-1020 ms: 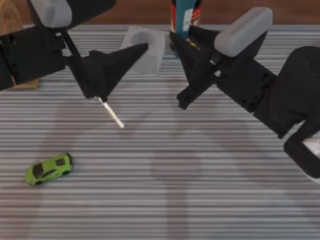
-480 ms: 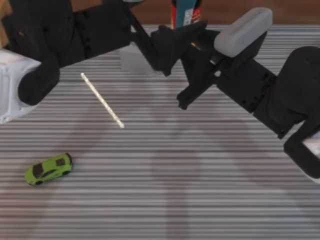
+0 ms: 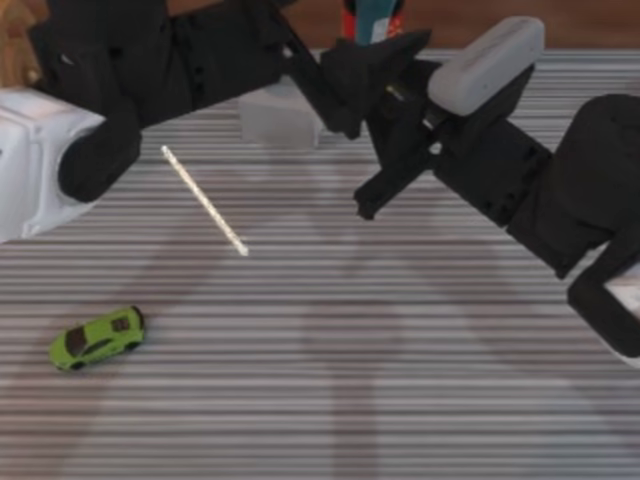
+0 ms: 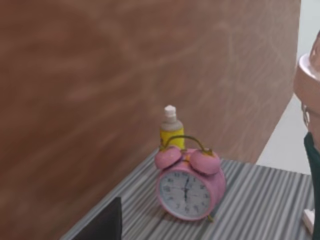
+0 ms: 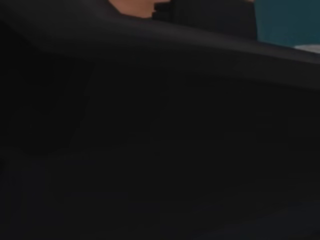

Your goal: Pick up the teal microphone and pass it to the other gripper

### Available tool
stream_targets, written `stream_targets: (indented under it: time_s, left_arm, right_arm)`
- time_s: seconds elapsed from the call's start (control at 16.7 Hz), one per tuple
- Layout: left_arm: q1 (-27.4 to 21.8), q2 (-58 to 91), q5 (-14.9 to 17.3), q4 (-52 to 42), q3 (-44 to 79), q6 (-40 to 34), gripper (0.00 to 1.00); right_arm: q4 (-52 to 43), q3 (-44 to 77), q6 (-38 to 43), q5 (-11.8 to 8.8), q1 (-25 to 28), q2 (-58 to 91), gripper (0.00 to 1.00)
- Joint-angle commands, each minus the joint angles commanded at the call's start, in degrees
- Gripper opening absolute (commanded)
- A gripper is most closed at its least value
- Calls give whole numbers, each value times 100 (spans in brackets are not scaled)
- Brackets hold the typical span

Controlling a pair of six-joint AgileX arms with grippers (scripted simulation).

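At the far edge of the table the teal microphone (image 3: 372,14) stands up between the two grippers: the left gripper (image 3: 385,62) reaches in beside it, touching the right gripper (image 3: 392,105). Whether either has closed on it I cannot tell. The near half is open, bar a green toy car (image 3: 97,338) and a thin white stick (image 3: 204,201).

From my seat the surface (image 3: 400,400) reads as matt, finely ribbed grey-and-white striping. My left arm's casing (image 3: 150,70) looks like matt black plastic with a smooth white boxy segment (image 3: 30,160). The right arm's rounded pad (image 3: 485,62) is smooth light grey. The green toy car (image 3: 97,338) shines like glossy plastic. The pink alarm clock (image 4: 187,185) looks smooth and satiny before a wood-grained wall (image 4: 100,75).
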Motion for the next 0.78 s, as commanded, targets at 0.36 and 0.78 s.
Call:
stream_targets:
  time_s: [0.36, 0.78]
  left_arm:
    - [0, 0, 0, 0, 0, 0, 40]
    - [0, 0, 0, 0, 0, 0, 0]
  right_arm:
    - [0, 0, 0, 0, 0, 0, 0]
    - [0, 0, 0, 0, 0, 0, 0]
